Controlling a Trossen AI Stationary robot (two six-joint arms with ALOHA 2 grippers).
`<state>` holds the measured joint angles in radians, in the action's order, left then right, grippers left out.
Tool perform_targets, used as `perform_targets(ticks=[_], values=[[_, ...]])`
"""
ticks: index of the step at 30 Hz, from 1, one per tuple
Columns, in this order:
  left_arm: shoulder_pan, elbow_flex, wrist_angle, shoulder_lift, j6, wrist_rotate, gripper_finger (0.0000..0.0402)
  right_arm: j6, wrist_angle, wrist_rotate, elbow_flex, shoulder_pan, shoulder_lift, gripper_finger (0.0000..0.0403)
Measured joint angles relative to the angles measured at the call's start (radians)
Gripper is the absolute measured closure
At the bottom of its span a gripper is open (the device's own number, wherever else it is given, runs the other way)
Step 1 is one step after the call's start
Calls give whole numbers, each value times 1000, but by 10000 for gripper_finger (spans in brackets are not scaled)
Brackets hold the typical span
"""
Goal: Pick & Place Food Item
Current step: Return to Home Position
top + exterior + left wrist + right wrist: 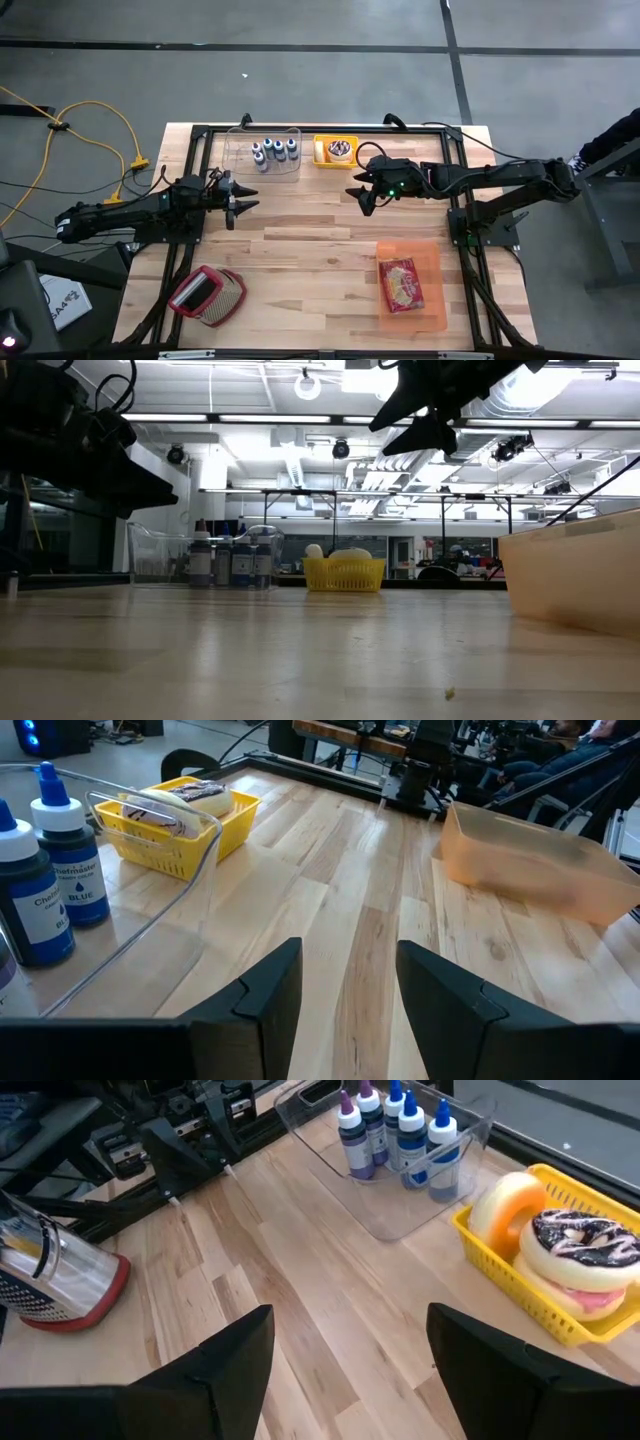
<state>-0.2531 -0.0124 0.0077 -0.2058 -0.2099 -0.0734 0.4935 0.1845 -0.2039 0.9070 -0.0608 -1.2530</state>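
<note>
End effectors both hang empty and spread over the table (300, 250) — the left end effector (250, 198) near the clear tray (240, 155) of bottles, the right end effector (360, 201) near the yellow bin (318, 152), where the donuts (340, 149) sit piled together.

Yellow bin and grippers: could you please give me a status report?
Left gripper open, empty, left of centre. Right gripper open, empty, near yellow bin. Donuts inside bin. Nothing blocking either arm.
</note>
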Motion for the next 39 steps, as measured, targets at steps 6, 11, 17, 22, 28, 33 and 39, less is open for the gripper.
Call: perform_targets(ticks=[6,11,17,22,28,33,39], values=[[0,0,0,0,0,0,243,-23,-66,44,0,0,0,152],[0,0,0,0,0,0,243,-93,-90,185,-1,-11,35,152],[0,0,0,0,1,0,243,-98,-103,177,-80,-40,141,152],[0,0,0,0,1,0,243,-98,-192,177,-241,-90,285,152],[0,0,0,0,1,0,243,-98,-318,188,-446,-157,469,152],[0,0,0,0,1,0,243,-99,-421,219,-586,-192,585,152],[0,0,0,0,1,0,243,-97,-563,259,-716,-224,685,152]])
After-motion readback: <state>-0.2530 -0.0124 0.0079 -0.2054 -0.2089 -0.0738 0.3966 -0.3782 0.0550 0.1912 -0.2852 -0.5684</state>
